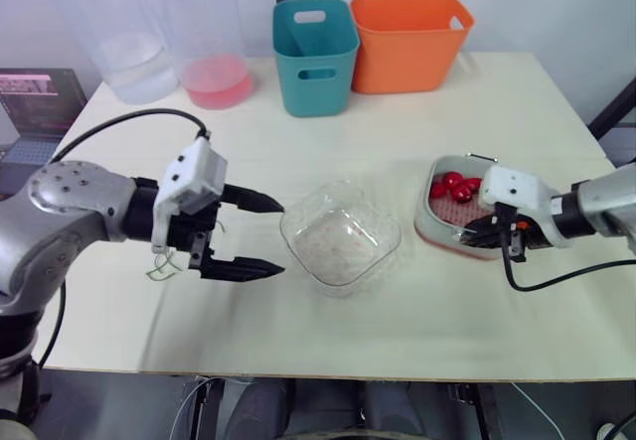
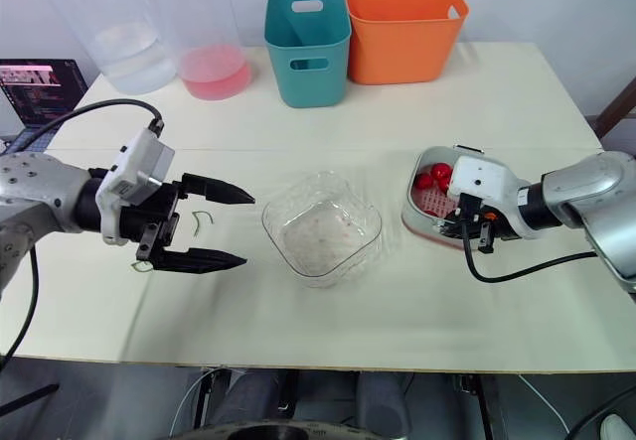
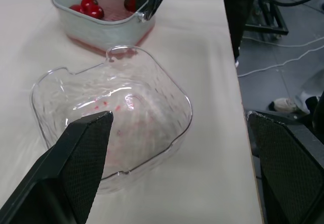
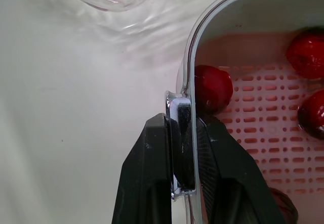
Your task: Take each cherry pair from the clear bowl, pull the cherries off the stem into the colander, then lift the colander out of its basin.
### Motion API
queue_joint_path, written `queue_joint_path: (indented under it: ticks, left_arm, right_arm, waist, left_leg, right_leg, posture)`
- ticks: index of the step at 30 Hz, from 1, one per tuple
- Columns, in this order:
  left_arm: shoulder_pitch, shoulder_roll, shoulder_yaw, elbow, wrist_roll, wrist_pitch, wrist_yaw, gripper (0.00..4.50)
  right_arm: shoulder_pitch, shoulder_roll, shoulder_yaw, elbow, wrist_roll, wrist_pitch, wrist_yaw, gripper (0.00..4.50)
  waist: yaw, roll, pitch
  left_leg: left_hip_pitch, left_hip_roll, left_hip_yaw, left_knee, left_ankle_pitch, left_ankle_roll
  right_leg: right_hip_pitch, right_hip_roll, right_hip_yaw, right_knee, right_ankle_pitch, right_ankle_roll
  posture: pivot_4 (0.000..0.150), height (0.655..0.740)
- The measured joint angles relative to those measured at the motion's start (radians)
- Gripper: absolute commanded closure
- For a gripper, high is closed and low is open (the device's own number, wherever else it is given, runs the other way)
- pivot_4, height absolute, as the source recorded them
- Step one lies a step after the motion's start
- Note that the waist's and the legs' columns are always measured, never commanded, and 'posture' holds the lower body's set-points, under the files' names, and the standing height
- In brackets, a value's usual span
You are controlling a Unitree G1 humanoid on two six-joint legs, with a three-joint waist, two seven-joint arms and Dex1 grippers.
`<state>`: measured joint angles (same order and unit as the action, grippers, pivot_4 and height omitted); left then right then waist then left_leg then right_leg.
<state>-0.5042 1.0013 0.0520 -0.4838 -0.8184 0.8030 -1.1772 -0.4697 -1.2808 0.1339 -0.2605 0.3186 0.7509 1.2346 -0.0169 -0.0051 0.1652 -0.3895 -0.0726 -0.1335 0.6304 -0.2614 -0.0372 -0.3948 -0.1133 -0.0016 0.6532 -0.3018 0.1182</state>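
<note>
Right wrist view: right fingers [image 4: 152,173] tight on colander [image 4: 253,107] rim; left wrist view: left fingers [image 3: 81,168] wide apart, empty.

Silver-grey arms [image 1: 60,212] carry white wrist housings [image 1: 194,177]. Left gripper [image 1: 282,236] and right gripper [image 4: 181,125] have black tapered fingers [image 1: 248,200]. Black cables [image 1: 129,116] trail.

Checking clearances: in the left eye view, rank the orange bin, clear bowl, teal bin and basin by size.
orange bin and clear bowl: alike, bowl nearer
teal bin
basin, partly hidden
</note>
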Motion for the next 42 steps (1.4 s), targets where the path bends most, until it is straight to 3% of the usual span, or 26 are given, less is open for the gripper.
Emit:
queue_joint_path:
  ticks: [21,42]
  left_arm:
    - [-0.066,-0.067,-0.034,0.163,0.134,-0.104,0.007,0.00]
    - [-0.127,-0.112,-0.031,0.190,0.113,-0.075,0.047,0.00]
  right_arm:
    - [-0.025,-0.078,-0.149,-0.067,0.059,0.034,0.039,4.29]
    - [-0.041,-0.087,-0.151,-0.050,0.057,-0.004,0.041,4.29]
  waist:
    - [0.000,0.000,0.000]
    - [0.000,0.000,0.000]
  left_leg:
    - [0.000,0.000,0.000,0.000,0.000,0.000]
    - [0.000,0.000,0.000,0.000,0.000,-0.001]
  right_leg:
    - [0.000,0.000,0.000,0.000,0.000,0.000]
    - [0.000,0.000,0.000,0.001,0.000,0.000]
  posture:
    - [0.150,0.7394]
    - [0.150,0.7394]
